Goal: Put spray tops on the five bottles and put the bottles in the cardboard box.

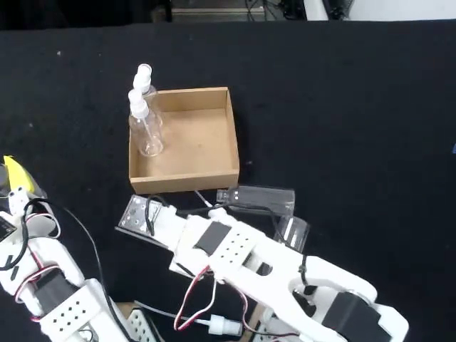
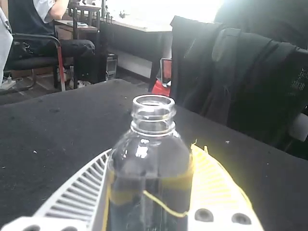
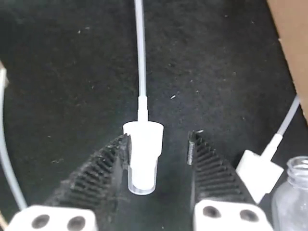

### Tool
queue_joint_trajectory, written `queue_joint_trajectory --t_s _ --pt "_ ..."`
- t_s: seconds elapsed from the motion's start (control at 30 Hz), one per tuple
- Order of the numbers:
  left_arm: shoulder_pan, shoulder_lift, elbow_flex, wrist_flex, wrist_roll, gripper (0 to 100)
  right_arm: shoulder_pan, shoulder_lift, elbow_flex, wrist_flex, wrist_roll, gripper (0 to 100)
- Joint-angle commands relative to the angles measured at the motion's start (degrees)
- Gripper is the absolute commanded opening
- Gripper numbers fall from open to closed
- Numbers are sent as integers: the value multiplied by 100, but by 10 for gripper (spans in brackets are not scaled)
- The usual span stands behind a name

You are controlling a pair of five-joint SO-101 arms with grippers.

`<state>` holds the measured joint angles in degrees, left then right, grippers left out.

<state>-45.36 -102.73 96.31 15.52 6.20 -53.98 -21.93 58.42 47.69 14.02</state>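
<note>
So the left gripper [image 2: 151, 163] is clamped on a clear bottle [image 2: 153, 120], white finger on one side and yellow finger on the other. The bottle is upright with its neck bare, no spray top on it. From the high view that arm sits off at the left edge of the black tabletop [image 1: 342, 107], well apart from the cardboard box [image 1: 214, 167]. The right gripper [image 3: 159, 139] is down low over the tabletop with its ribbed black jaws spread either side of a white spray top [image 3: 143, 149]. One jaw is touching the cap, the other has a clear gap, so it's open around it and not pinching. The spray top's thin dip tube runs straight out away from the gripper along the cloth. Just beside it there's a second spray top [image 3: 260, 171] with its tube angling off toward the box corner, and right next to that a bare-necked bottle [image 3: 293, 192]. In the box, two finished bottles with spray tops stand upright along the left wall, a near one [image 1: 149, 135] and a far one [image 1: 146, 85] at the back corner. Two more clear bottles [image 1: 263, 198] lie on their sides just in front of the box, partly tucked behind the right arm. Can't tell from here if those have anything on them.
</note>
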Motion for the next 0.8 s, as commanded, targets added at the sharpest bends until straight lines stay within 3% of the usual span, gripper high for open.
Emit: queue_joint_trajectory --t_s 0.0,0.2,0.57,0.63,0.77 --pt "-31 -158 110 18 70 30 -35 4 48 -132 -53 175" --pt "-31 -158 110 18 70 30 -26 -198 -462 730 -88 229" --pt "-31 -158 110 26 70 30 -360 655 -171 -53 -35 236" --pt "-31 -158 110 26 70 30 -343 848 -330 18 -35 201" --pt "-31 -158 110 26 70 30 -316 936 -488 149 -26 23"
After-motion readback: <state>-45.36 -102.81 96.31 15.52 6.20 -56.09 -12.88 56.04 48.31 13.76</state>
